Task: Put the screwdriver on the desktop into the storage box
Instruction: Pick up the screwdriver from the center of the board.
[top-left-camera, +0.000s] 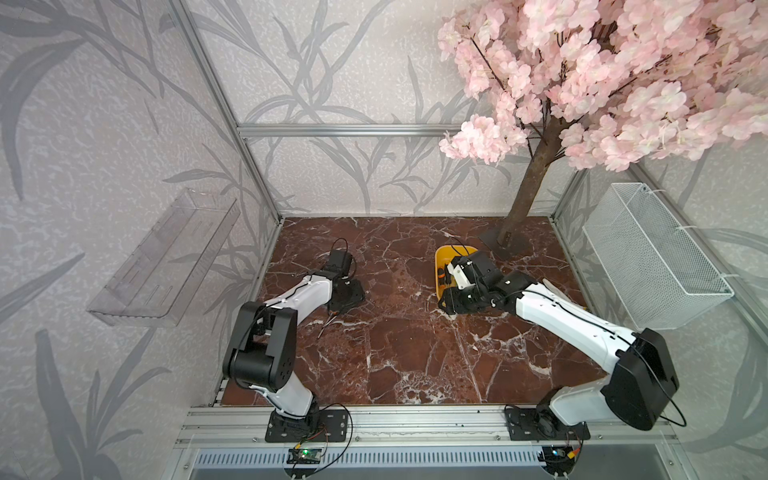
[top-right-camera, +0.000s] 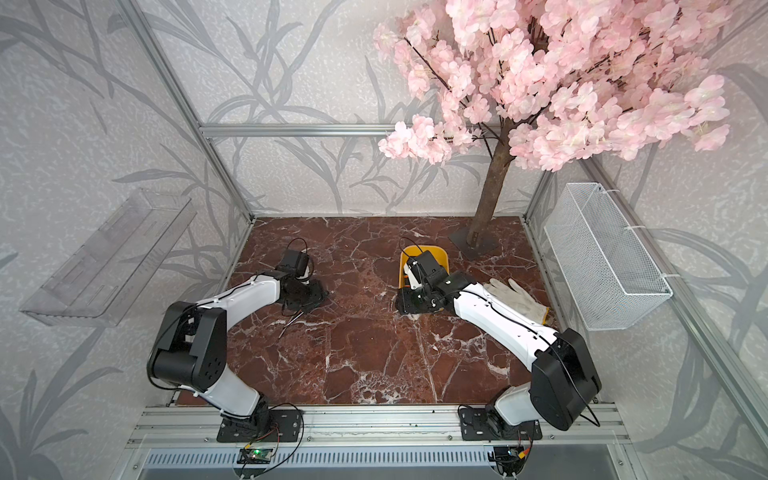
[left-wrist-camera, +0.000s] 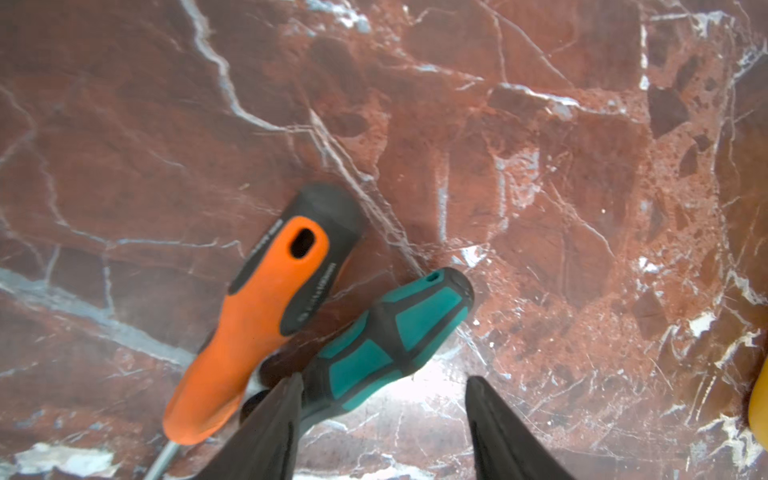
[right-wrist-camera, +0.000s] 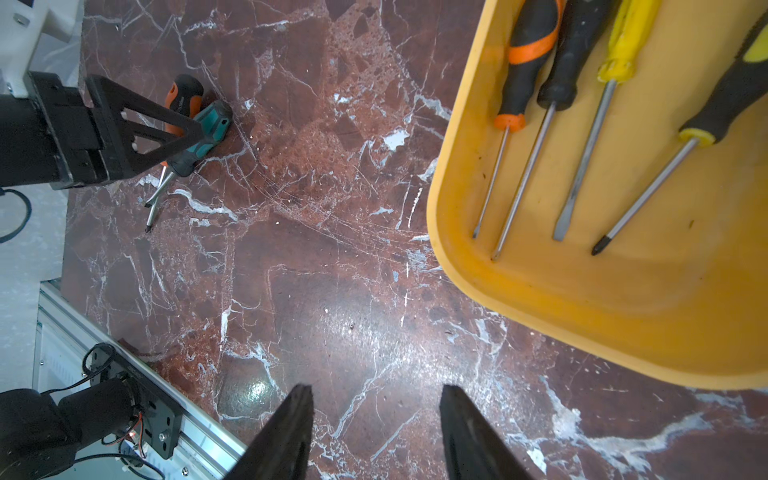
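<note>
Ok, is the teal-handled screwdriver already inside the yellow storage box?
No, the teal screwdriver lies on the desktop, touching the orange screwdriver.

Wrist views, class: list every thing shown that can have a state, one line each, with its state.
left gripper: open, not yet gripping.
right gripper: open, empty.
teal screwdriver: on the desktop, handle end inside the left gripper's opening.
orange screwdriver: on the desktop, ungripped.
storage box: holds four screwdrivers.

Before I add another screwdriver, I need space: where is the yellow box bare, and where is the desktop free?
Storage box: bare floor between four screwdrivers and its rounded end wall. Desktop: wide bare stretch from the box to the left fingers. Crowded there: orange screwdriver and teal screwdriver touch.
</note>
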